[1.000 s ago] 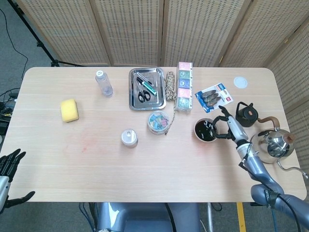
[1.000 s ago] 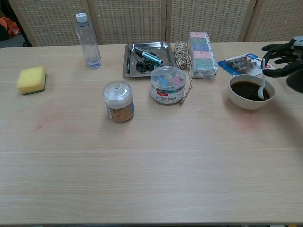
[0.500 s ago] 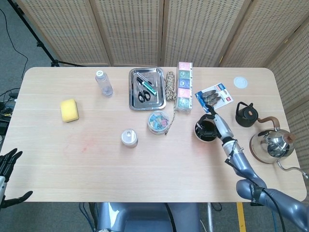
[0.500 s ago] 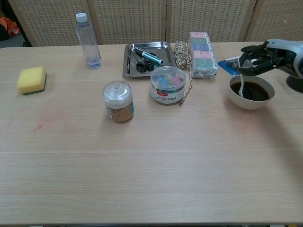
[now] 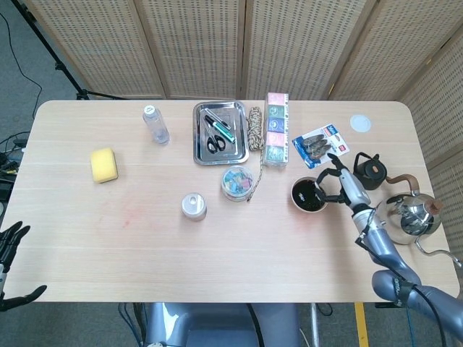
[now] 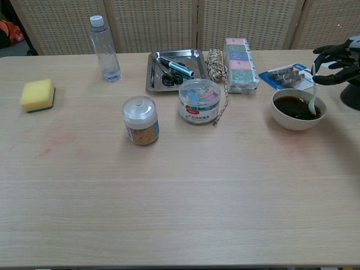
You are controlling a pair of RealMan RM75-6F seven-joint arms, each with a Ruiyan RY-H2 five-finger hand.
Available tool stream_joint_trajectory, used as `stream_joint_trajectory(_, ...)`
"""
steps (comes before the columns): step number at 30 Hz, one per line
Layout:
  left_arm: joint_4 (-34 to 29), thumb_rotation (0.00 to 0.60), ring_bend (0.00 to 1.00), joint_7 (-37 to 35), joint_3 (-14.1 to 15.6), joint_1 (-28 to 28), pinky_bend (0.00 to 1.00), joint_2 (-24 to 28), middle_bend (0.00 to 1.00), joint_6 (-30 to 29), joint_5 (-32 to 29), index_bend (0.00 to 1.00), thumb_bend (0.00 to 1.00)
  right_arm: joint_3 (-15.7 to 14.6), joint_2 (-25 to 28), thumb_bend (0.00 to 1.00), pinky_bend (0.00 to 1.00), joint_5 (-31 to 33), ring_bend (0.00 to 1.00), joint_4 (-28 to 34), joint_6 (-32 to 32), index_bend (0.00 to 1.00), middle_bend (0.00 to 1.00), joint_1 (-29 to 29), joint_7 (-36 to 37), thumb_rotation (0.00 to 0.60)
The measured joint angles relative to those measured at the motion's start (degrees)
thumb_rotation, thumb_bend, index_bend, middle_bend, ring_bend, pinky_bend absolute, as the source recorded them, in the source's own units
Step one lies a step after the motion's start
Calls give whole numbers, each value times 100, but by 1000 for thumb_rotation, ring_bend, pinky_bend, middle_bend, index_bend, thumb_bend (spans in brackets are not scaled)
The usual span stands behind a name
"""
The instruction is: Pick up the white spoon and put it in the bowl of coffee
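Note:
A white bowl [image 6: 290,120] of dark coffee [image 6: 293,106] stands at the right of the table, also seen from above as the bowl [image 5: 296,202]. The white spoon [image 6: 313,93] hangs nearly upright, its scoop dipped into the coffee at the bowl's right side. My right hand [image 6: 337,58] pinches the top of its handle, other fingers spread, just above and right of the bowl. From above, my right hand [image 5: 341,185] sits at the bowl's right rim and the spoon is hard to make out. My left hand [image 5: 10,249] hangs off the table's near-left corner, fingers apart, holding nothing.
A black kettle [image 5: 371,170] and a steel kettle [image 5: 409,215] stand right of the bowl, close to my right arm. A blue packet [image 5: 321,144] lies behind it. A tub of clips [image 6: 198,101], a rope, a metal tray [image 6: 151,79], a small jar [image 6: 140,120], a bottle and a sponge lie further left.
Half a second ago my right hand held the spoon at the bowl's left side; it has swung back to the right side, the spoon still dipped in the coffee.

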State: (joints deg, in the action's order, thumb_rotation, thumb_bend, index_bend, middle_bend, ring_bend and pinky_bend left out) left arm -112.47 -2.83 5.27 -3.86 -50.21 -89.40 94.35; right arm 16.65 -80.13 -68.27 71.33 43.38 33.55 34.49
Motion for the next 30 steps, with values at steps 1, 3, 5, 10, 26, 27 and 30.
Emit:
stream_joint_trajectory(1,-5,600,0,22,3,4,0,-6,0,9,7,0,0,-26,77,653,0,-79,0,79,10,571,0,-30,65,600)
stream_joint_trajectory(3,-19,600,0,74,9,9,0,-22,0,25,24,0,0,-82,224,424,0,-237,0,229,13,440,0,-77,236,600)
stream_joint_trajectory(5,-28,600,0,98,14,10,0,-33,0,30,34,0,0,-122,318,181,0,-335,0,326,-22,287,0,-92,377,600)
stream_joint_trajectory(10,-23,600,0,98,19,4,0,-37,0,21,37,0,0,-174,394,0,0,-543,0,398,6,110,0,-79,490,600)
stream_joint_trajectory(26,65,600,0,99,38,-84,0,-67,0,-183,170,0,0,-404,1103,0,0,-1472,0,1272,1786,104,0,-614,-994,600)
stream_joint_trajectory(27,78,600,0,117,27,-101,0,-90,0,-232,174,0,0,-481,1126,0,0,-1636,0,1294,2132,104,0,-745,-1297,600)
stream_joint_trajectory(30,156,600,0,145,-24,-148,0,-164,0,-357,131,0,0,-703,1159,0,0,-2053,0,1331,3038,104,0,-1127,-1963,600)
